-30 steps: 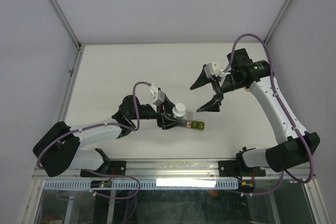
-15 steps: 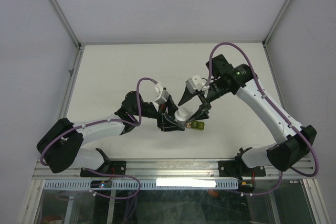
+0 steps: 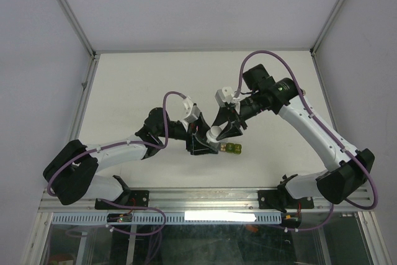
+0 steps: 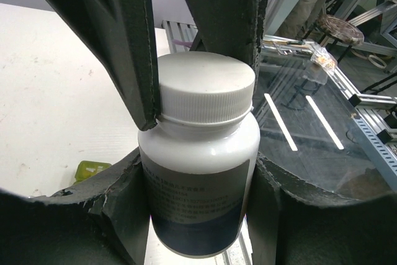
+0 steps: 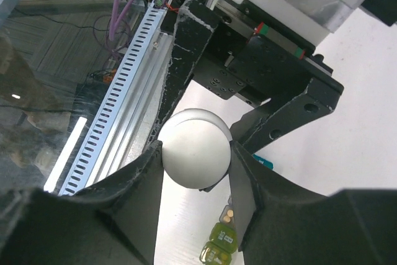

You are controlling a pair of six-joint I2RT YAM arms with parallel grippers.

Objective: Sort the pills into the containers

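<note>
- White-capped bottle (image 3: 214,133) sits mid-table in the top view, clamped round its body by the left gripper (image 3: 201,141). The right gripper (image 3: 218,131) reaches in from the far right, jaws narrowed round the bottle's top.
- Containers (image 3: 232,148): only the green and yellow-green end shows, with a clear compartment of tan pills beside it. It lies on the table (image 3: 124,91) just right of the left gripper, on the near side of the bottle. The rest of the strip is hidden under the grippers.
- Left wrist view: own jaws press the bottle body on both sides, a firm hold. The right gripper's fingers (image 4: 105,29) flank the white cap (image 4: 205,85). One touches the cap's lower rim; the other sits tight at the opposite side. One yellow-green compartment peeks out low on the left.
- Label (image 4: 195,197): dark grey with a blue band and lines of small pale print, too fine to read. No brand is legible.
- Right wrist view: the cap is seen end-on with pads touching both its sides, so it is gripped. Yellow-green compartments show below it and a teal corner to its right. A few tan pills are seen in the strip's clear compartment; others probably inside the bottle.
- Risk: if the left hold is slack, twisting the cap may spin the whole bottle instead of unscrewing it.
- Risk: the pads sit on a smooth round cap and could slip off its rim.
- Risk: if the cap pops off while the bottle is tipped, pills could scatter on the table beside the strip.
- Risk: the strip lies loose close under both grippers, so a nudge would shift it.
</note>
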